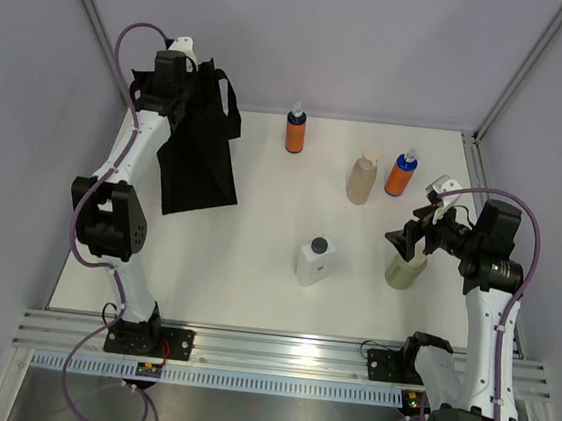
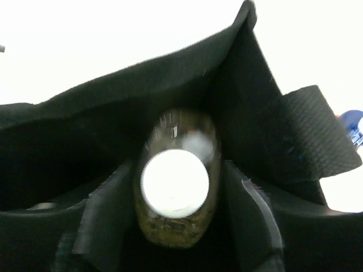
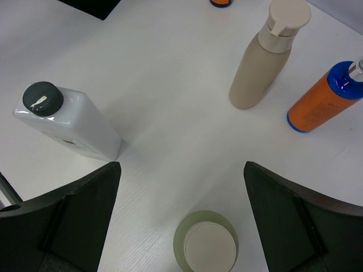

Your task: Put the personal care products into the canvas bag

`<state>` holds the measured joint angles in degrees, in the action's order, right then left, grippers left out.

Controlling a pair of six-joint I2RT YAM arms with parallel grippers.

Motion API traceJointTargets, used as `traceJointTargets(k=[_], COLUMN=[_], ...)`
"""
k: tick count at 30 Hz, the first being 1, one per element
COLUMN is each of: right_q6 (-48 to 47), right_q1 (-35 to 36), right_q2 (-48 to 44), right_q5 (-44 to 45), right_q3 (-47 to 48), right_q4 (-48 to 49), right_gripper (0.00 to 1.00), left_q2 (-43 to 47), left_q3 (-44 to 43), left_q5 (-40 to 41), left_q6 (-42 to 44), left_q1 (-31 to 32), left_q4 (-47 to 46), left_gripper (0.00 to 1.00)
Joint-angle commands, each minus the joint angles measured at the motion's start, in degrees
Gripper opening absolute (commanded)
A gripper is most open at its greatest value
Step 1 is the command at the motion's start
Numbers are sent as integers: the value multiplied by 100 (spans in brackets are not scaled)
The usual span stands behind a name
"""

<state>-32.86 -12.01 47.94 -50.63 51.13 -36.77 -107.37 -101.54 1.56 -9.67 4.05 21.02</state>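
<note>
Nearest the bases, the right gripper (image 1: 410,246) hangs with its jaws spread wide above the olive-green bottle with a cream cap (image 3: 205,245). The bottle stands upright below the fingers (image 3: 85,209), apart from both. To its left on the white table (image 1: 248,237) stands the white rectangular bottle with a dark grey screw cap (image 1: 314,259). Further back stand the tall beige pump bottle (image 1: 363,175) and, just beside it, an orange bottle with a blue top (image 1: 401,173); a second orange bottle (image 1: 295,130) stands well apart, near the far edge. At far left the left gripper (image 2: 176,170) reaches down into the black fabric tote bag (image 1: 201,162) – opening around the amber translucent bottle with a white cap (image 2: 176,226), inside the bag's dark walls.
</note>
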Motion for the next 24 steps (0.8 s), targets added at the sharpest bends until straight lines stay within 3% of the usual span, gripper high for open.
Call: traceJointTargets(k=[1, 2, 8, 15, 17, 18, 20, 21, 22, 24], right_q6=[-167, -194, -449, -774, -1290, -1615, -3342, -4054, -5427, -6378], right_q1=[-12, -12, -12, 23, 459, 689, 1190, 1375, 1412, 1595], right_q2=[31, 48, 145, 259, 434, 496, 767, 882, 1023, 1602], right_q5=[-114, -122, -333, -1009, -1125, -1046, -905, -931, -1053, -1107], right_q3=[-7, -7, 19, 63, 325, 431, 773, 854, 941, 1292], right_q4=[-84, -102, -356, -681, -988, -1486, -2190, -2933, -3263, -3965], right_gripper=[99, 100, 100, 99, 100, 100, 100, 100, 100, 99], left_q2=[217, 269, 769, 1587, 2034, 2201, 2851, 3106, 3622, 4152], left_q3=[81, 90, 55, 11, 20, 63, 308, 745, 1002, 1895], left_q5=[0, 54, 46, -525, -464, -481, -682, -832, -1129, -1447], left_q6=[-167, -158, 176, 106, -17, -104, -236, -333, -395, -509], left_q1=[16, 16, 8, -1, -10, -10, -10, -10, -10, -10], left_q4=[-1196, -1188, -1065, -564, -248, -151, 25, 17, 17, 25], left_gripper=[78, 99, 99, 99, 99, 99, 99, 99, 99, 99])
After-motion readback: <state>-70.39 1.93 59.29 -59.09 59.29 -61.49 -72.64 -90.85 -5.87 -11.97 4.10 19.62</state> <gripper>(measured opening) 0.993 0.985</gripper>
